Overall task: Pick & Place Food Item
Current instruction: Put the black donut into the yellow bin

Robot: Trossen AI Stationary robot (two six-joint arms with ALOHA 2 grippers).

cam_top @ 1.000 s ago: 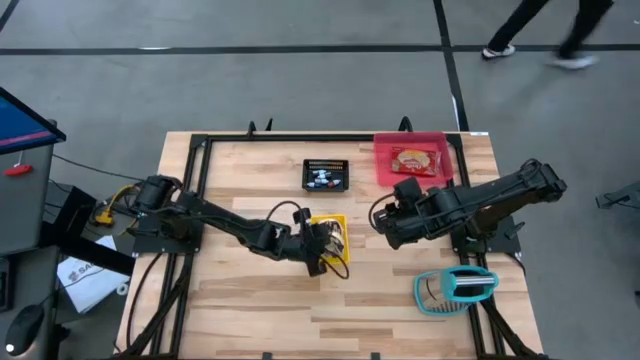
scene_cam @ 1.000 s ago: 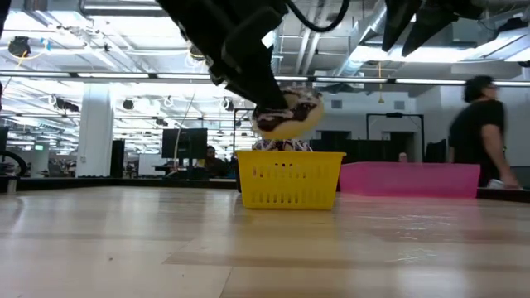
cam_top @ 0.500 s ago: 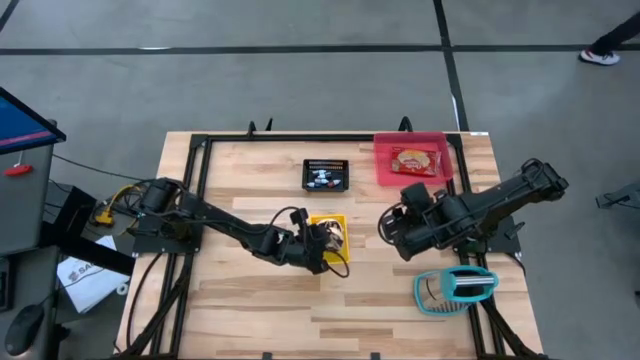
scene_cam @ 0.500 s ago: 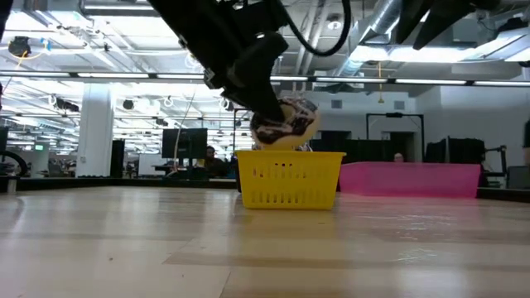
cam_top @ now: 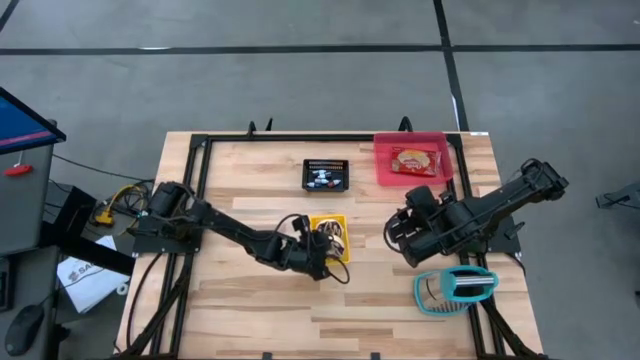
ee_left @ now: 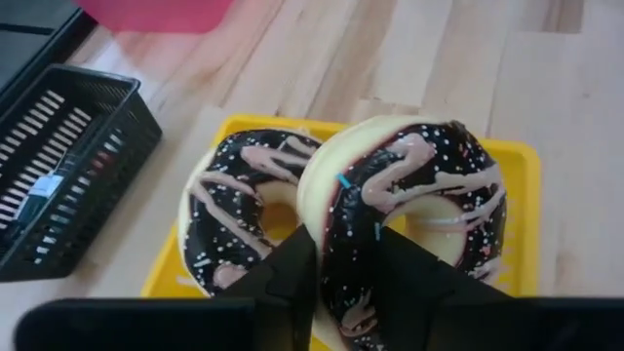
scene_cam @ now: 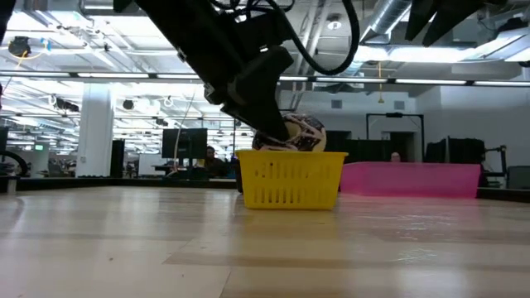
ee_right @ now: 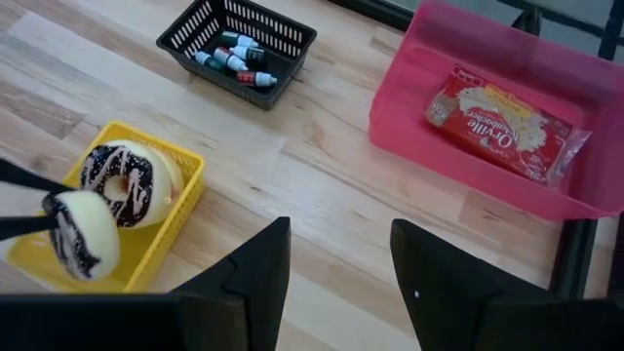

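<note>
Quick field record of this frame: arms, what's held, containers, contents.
left gripper: fingers on either side of a chocolate-iced donut, upright, low in the yellow basket
basket contents: a second donut already inside
right gripper: open, empty, hovering above the table beside the basket
pink bin: popcorn packet
black basket: small bottles
teal object: near table edge, untouched

Grey floor crossed by dark lines surrounds the wooden tabletop. Beyond: bright ceiling strip lights, white column, monitors.
</note>
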